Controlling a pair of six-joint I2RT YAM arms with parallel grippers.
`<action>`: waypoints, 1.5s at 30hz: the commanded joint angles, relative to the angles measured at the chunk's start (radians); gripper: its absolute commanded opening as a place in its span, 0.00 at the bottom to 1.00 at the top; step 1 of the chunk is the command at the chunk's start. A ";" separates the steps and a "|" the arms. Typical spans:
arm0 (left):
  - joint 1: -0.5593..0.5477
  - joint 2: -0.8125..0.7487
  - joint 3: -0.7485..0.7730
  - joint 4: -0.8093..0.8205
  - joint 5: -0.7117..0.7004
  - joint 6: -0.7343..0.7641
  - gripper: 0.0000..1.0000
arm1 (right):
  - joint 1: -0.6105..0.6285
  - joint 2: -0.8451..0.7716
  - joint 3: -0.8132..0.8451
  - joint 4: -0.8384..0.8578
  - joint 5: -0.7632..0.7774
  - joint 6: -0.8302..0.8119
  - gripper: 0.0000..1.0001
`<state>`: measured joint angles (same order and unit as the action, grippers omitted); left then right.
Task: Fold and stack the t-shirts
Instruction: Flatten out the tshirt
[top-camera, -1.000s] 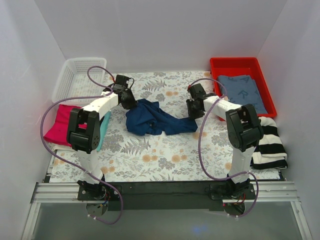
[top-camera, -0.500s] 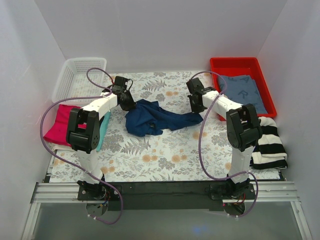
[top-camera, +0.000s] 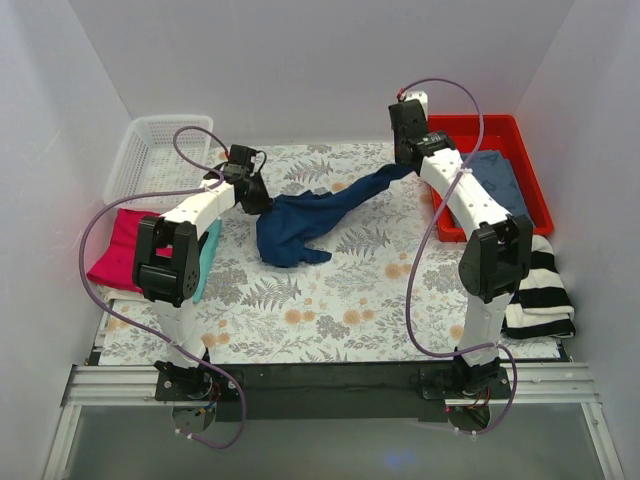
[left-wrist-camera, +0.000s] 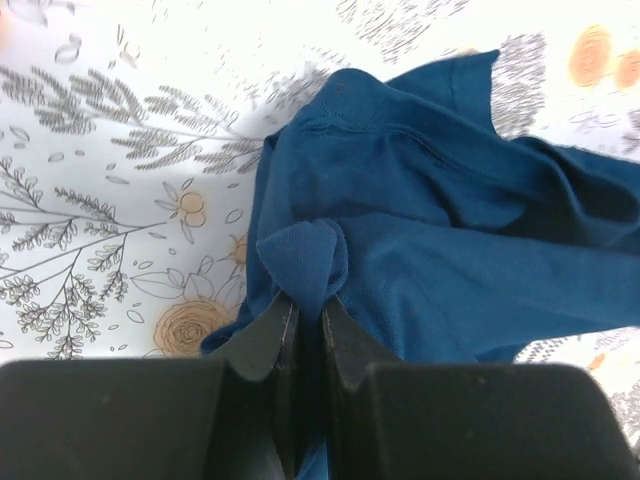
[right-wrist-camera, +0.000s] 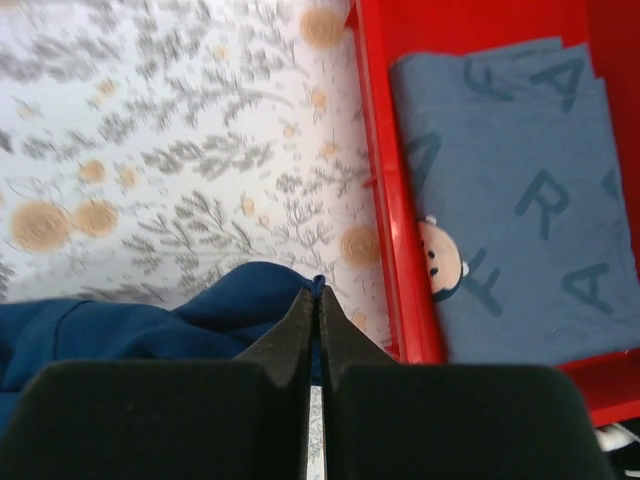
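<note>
Lettering on one folded garment only

Large darker-blue capitals are printed across the slate-blue t-shirt (right-wrist-camera: 520, 230) lying in the red tray (right-wrist-camera: 400, 250) at the right of the right wrist view. F, A and R can be read, scattered at angles, and no whole word can be made out.

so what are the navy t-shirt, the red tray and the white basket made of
navy t-shirt: soft knit cloth, likely cotton jersey, matte; it drapes and creases, and a stitched seam shows.
red tray: looks like rigid moulded plastic, smooth, with a slight sheen.
white basket: probably plastic too; its walls are an open lattice.
</note>
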<state>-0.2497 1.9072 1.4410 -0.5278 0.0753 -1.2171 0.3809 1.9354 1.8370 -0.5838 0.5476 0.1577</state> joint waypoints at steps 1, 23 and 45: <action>0.006 -0.074 0.099 -0.008 0.000 0.037 0.00 | 0.000 -0.064 0.120 0.015 0.051 -0.018 0.01; 0.006 -0.273 0.391 -0.061 0.011 0.200 0.00 | 0.006 -0.372 0.142 0.248 0.034 -0.106 0.01; 0.009 -0.049 0.208 -0.058 -0.034 0.166 0.81 | 0.033 -0.457 -0.296 0.359 0.095 0.006 0.01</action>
<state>-0.2493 1.9198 1.6577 -0.5552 0.0879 -1.0126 0.4164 1.4864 1.5078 -0.2405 0.5884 0.1421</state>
